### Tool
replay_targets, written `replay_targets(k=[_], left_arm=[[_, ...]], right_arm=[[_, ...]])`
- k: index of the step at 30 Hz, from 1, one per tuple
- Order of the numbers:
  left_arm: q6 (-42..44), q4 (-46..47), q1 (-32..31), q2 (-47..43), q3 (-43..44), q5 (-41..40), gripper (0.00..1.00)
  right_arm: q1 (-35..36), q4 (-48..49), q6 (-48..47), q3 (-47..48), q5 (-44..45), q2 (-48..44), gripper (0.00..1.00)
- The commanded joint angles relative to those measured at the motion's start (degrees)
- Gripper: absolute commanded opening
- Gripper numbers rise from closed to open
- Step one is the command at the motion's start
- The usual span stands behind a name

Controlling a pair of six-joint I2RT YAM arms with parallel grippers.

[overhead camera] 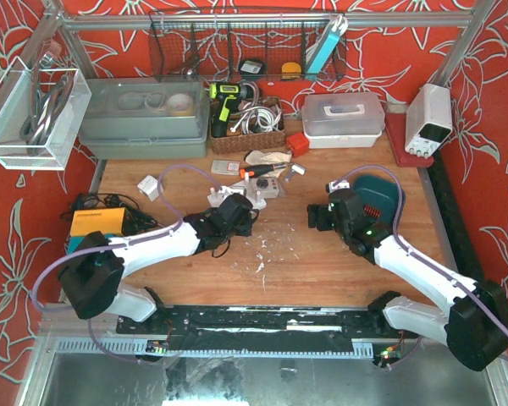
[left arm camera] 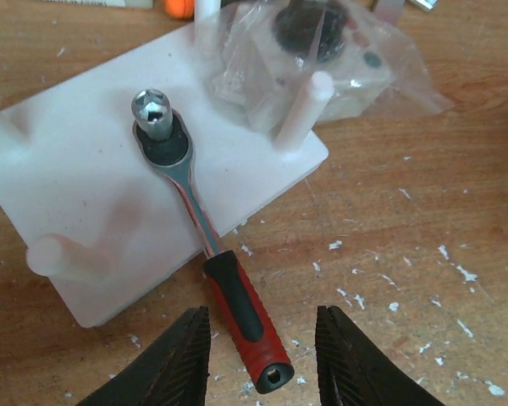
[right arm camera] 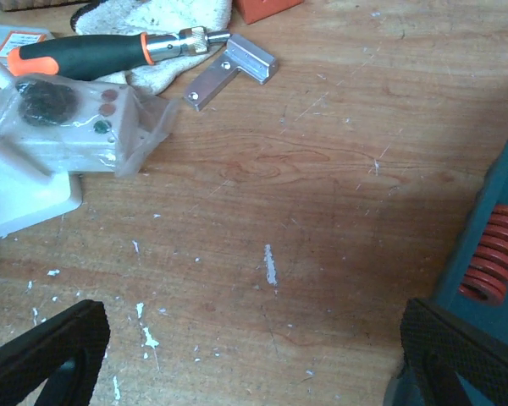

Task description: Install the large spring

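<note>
The large red spring [right arm camera: 489,254] lies in a teal tray [right arm camera: 499,169] at the right edge of the right wrist view; the spring also shows in the top view [overhead camera: 371,209]. The white peg plate [left arm camera: 85,169] carries a ratchet wrench [left arm camera: 237,309] with a red and black handle, its socket head on the plate. My left gripper [left arm camera: 261,338] is open, one finger on each side of the handle's end, not touching it. My right gripper [right arm camera: 250,338] is wide open and empty over bare wood, left of the tray.
A plastic bag with a light box in it lies on the plate's far side. An orange and black screwdriver [right arm camera: 93,52], a white glove [right arm camera: 169,17] and an aluminium bracket [right arm camera: 233,68] lie behind it. Boxes and a basket [overhead camera: 245,127] line the back.
</note>
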Motion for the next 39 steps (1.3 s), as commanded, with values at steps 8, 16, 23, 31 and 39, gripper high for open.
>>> replay_targets(k=[8, 16, 23, 31, 39], left_arm=[[-2.63, -0.67, -1.63, 6.29, 1.39, -5.99, 0.41], [-1.59, 1.92, -1.67, 10.35, 1.56, -3.93, 0.44], [-1.28, 2.59, -1.71, 14.27, 3.17, -2.85, 0.43], [-1.24, 2.05, -1.71, 17.56, 4.48, -3.50, 0.43], [-2.53, 1.69, -1.64, 20.11, 5.00, -4.11, 0.41]], right_arm=[[0.64, 2.50, 0.10, -1.26, 3.04, 0.07, 0.94], [0.73, 2.22, 0.08, -0.88, 3.00, 0.63, 0.94], [0.76, 2.44, 0.08, -1.20, 2.95, 0.21, 0.94], [0.80, 2.42, -0.05, -1.12, 3.15, 0.39, 0.94], [0.84, 2.12, -0.10, -0.73, 3.77, 1.51, 0.94]])
